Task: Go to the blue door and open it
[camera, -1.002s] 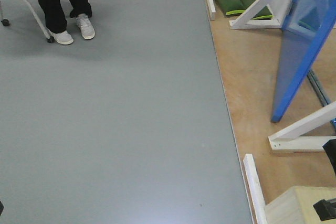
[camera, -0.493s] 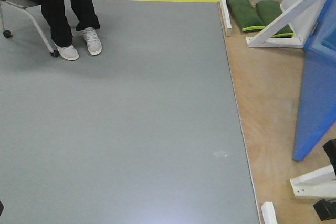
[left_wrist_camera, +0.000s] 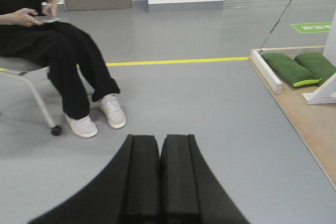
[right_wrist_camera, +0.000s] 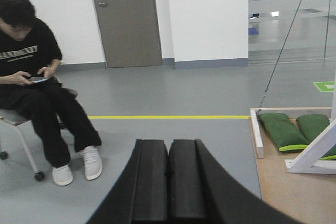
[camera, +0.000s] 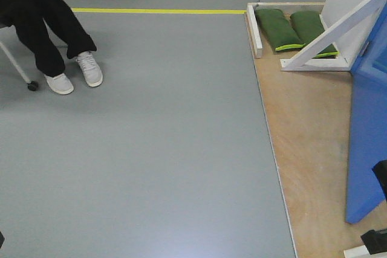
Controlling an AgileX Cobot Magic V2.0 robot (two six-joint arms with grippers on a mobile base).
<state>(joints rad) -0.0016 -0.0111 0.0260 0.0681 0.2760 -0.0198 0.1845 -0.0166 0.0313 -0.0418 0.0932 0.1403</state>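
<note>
Jaws on left and right alike are clenched empty, and the blue door (camera: 367, 137) stands at the front view's far right edge, ungrasped, so approach and opening look undone.

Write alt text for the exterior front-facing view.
A glossy blue door panel stands at the right edge on a plywood platform, near a white diagonal wooden brace and two green bags. A person in black trousers sits top left.

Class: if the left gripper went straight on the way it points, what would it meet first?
The way looks free: only grey floor and the yellow line lie ahead of the left gripper; the person's shoes sit left of it. Depth unclear.
</note>
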